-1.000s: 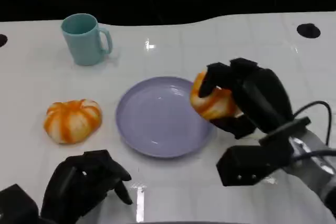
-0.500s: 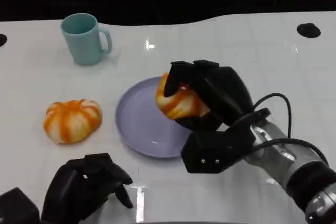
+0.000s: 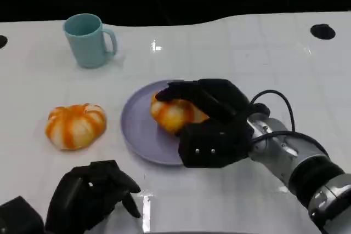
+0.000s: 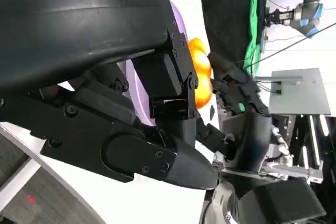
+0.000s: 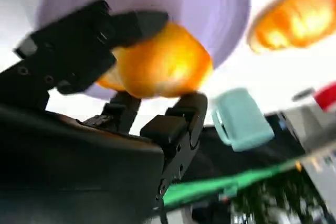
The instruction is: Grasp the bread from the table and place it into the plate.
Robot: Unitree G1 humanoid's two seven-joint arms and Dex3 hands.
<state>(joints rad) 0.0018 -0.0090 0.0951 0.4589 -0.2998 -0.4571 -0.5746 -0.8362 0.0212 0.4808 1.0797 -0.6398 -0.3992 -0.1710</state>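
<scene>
Right hand (image 3: 205, 114) is opening around the bread (image 3: 174, 112), an orange-and-white glazed bun, fingers wrapped over its top and thumb below. The bread sits over about the middle of the lilac plate (image 3: 138, 124), low; whether it touches the plate surface cannot be told from the head view. In the right wrist view the bread (image 5: 157, 62) is between the opening fingers (image 5: 86, 35) with the plate (image 5: 210, 3) directly behind it. Left hand (image 3: 90, 194) rests near the table edge in front of the plate, fingers curled in, holding nothing. Risks, as judged: fingers under the bread may drag it or tip the plate on withdrawal. A second striped bun (image 3: 75, 126) lies left of the plate, a teal mug (image 3: 88, 40) beyond it; both well apart from the right hand.
</scene>
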